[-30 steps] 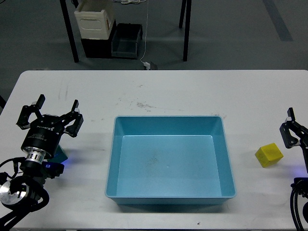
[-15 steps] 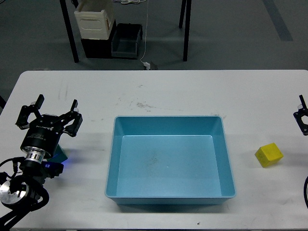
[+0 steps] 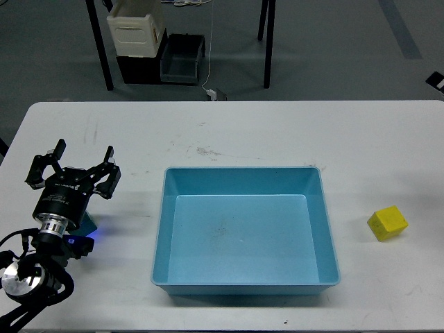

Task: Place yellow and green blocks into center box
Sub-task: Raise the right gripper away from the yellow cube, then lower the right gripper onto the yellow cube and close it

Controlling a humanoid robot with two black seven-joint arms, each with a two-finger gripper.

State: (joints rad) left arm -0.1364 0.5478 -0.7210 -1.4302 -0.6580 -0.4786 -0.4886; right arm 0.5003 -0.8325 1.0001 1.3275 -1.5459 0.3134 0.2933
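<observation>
The yellow block (image 3: 387,223) lies on the white table, right of the light-blue tray (image 3: 243,169), which stands at the table's middle with nothing in it. My left gripper (image 3: 73,171) is open at the table's left side, directly over the dark green block (image 3: 89,224). Only a sliver of that block shows beside my wrist. Only a small dark tip of my right gripper (image 3: 437,80) shows at the right edge, far from the yellow block. I cannot tell whether it is open or shut.
On the floor beyond the table stand a cream-white crate (image 3: 135,28) and a dark grey bin (image 3: 183,58), between black table legs (image 3: 101,48). A white cable (image 3: 210,62) hangs down to the floor there.
My right arm has drawn away from the yellow block, up and off to the right edge. My left gripper has hardly moved.
</observation>
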